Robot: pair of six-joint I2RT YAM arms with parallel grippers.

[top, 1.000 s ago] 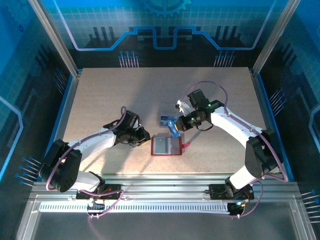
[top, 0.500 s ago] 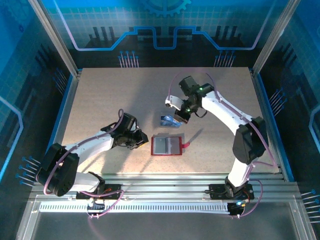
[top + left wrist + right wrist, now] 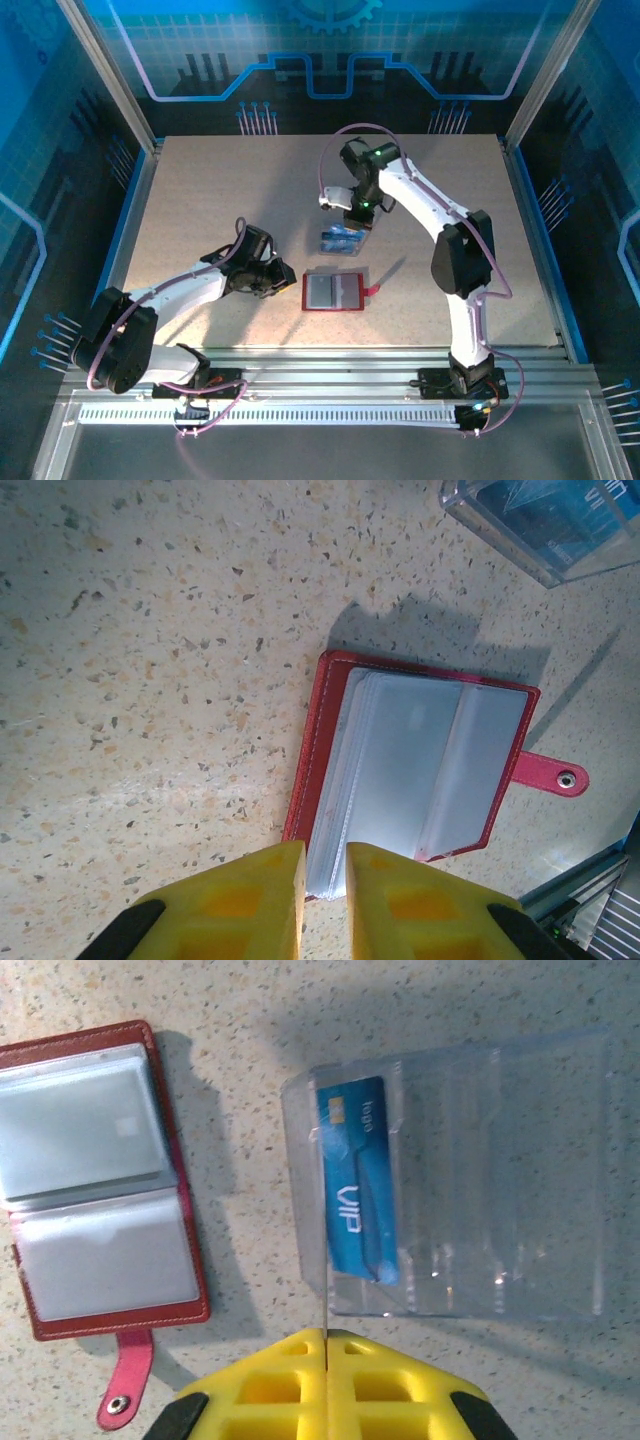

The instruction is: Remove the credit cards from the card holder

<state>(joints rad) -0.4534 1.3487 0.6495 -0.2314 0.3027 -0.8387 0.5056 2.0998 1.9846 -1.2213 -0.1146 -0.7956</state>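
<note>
The wallet (image 3: 333, 291) is lying open and flat near the tabletop's (image 3: 200, 200) front edge, about midway between the left and right edges. Its grey pockets are facing up and its red tab (image 3: 373, 291) is sticking out toward the right edge. Whether any cards are sitting inside those pockets cannot be told.

The left gripper (image 3: 325, 858) is hanging at the wallet's left side, released, its yellow fingers (image 3: 265, 885) standing a narrow slit apart. A corner of the pockets is showing through that slit. Whether the fingertips are pressing on the wallet or just hovering over it cannot be told.

Just behind the wallet, toward the tabletop's middle, the clear tray (image 3: 520, 1180) is resting apart from it. A blue card (image 3: 355, 1190) is leaning tilted in the tray's end slot, the one nearest the wallet.

The right gripper (image 3: 327, 1338) is hanging over the tray with its fingers clenched tight together. A thin pale line is running straight out from their seam to the tray's rim. Whether that is a card seen edge-on or part of the tray cannot be told.
</note>
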